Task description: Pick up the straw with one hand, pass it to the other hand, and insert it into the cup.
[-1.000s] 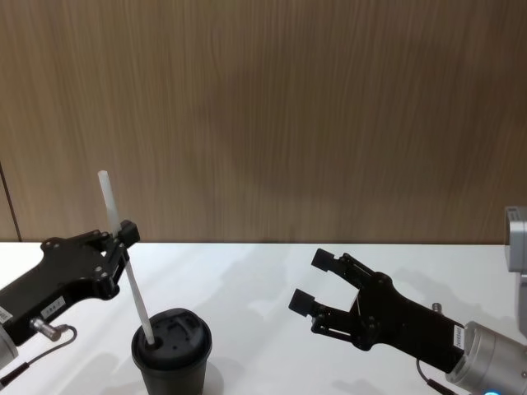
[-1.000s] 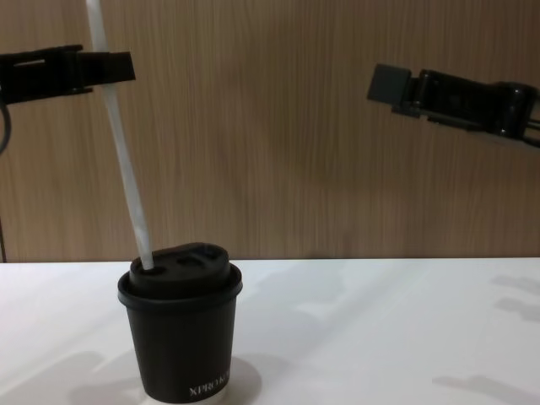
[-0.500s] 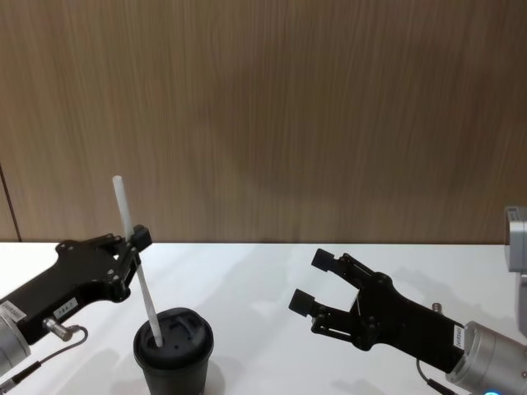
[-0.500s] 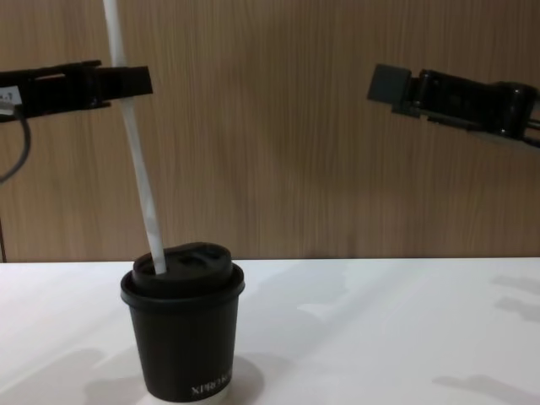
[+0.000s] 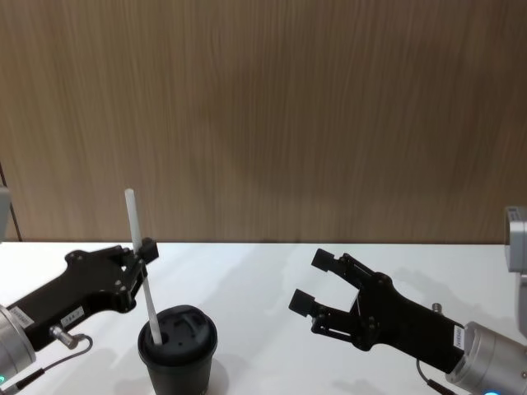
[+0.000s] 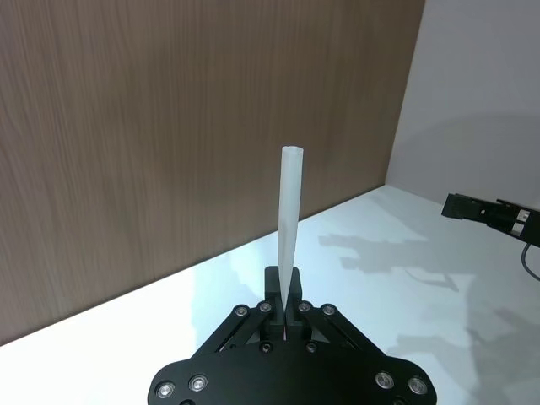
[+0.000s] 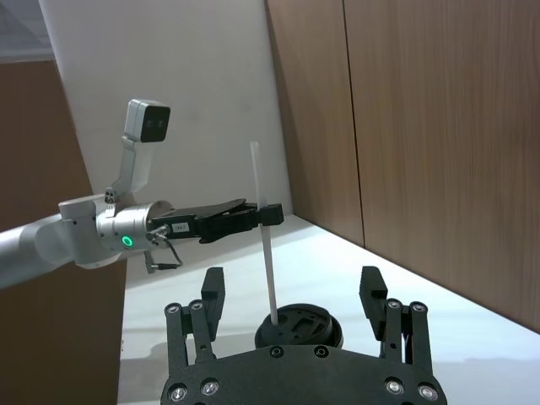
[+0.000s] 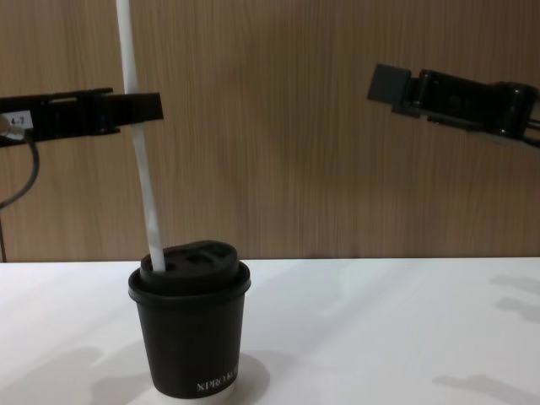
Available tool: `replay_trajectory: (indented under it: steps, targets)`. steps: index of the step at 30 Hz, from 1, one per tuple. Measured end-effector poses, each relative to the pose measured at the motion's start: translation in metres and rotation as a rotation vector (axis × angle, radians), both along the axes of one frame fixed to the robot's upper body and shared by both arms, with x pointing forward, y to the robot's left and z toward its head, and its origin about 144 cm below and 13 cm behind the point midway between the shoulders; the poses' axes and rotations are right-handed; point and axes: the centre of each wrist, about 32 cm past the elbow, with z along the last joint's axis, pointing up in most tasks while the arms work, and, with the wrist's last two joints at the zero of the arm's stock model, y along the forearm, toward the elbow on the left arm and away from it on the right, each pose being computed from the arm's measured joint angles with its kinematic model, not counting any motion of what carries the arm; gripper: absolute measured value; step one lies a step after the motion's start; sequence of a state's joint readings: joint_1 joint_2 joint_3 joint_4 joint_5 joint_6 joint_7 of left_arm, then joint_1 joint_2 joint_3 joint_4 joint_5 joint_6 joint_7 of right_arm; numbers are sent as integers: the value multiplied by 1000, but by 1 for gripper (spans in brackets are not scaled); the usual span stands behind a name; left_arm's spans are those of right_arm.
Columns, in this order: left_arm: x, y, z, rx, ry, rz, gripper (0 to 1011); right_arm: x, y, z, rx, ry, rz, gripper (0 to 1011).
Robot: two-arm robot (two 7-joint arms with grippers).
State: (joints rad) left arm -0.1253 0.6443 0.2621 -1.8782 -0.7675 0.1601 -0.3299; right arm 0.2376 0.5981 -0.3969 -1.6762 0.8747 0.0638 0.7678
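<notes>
Above the cup (image 5: 177,356): left tool (image 5: 145,251) clamped on white straw (image 5: 141,267), lower end in black domed lid | right tool (image 5: 311,282) spread wide, holding nothing, well apart | white counter (image 5: 255,280), brown wood-grain wall (image 5: 272,107).

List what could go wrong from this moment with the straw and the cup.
1. The left pincer grips the straw well above the lid while the straw leans; pushing down could bend or buckle it.
2. The straw's lower end sits in the lid hole near the rim of the cup; a sideways pull by the arm could tip or drag the cup.
3. Opening now might leave the straw tilted, not fully inserted.
</notes>
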Motion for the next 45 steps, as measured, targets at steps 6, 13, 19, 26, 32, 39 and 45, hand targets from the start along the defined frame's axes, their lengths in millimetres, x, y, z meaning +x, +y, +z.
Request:
replay_trajectory:
  steps: [6, 13, 19, 26, 32, 39, 45]
  targets:
    - [0, 1, -2, 14, 15, -4, 8, 0, 0, 0, 0, 0, 0, 1001]
    - [-1, 1, -4, 30, 32, -9, 168, 0, 0, 0, 0, 0, 0, 1001]
    - [-2, 2, -6, 40, 45, -10, 338, 0, 0, 0, 0, 0, 0, 1001]
    - [-6, 3, -9, 41, 52, -10, 561, 0, 0, 0, 0, 0, 0, 1001]
    - [-11, 4, -10, 38, 49, -5, 759, 0, 0, 0, 0, 0, 0, 1001]
    - [-20, 6, -9, 36, 44, 13, 960, 0, 0, 0, 0, 0, 0, 1001]
    - [-30, 8, -9, 38, 42, 33, 1003, 0, 0, 0, 0, 0, 0, 1001]
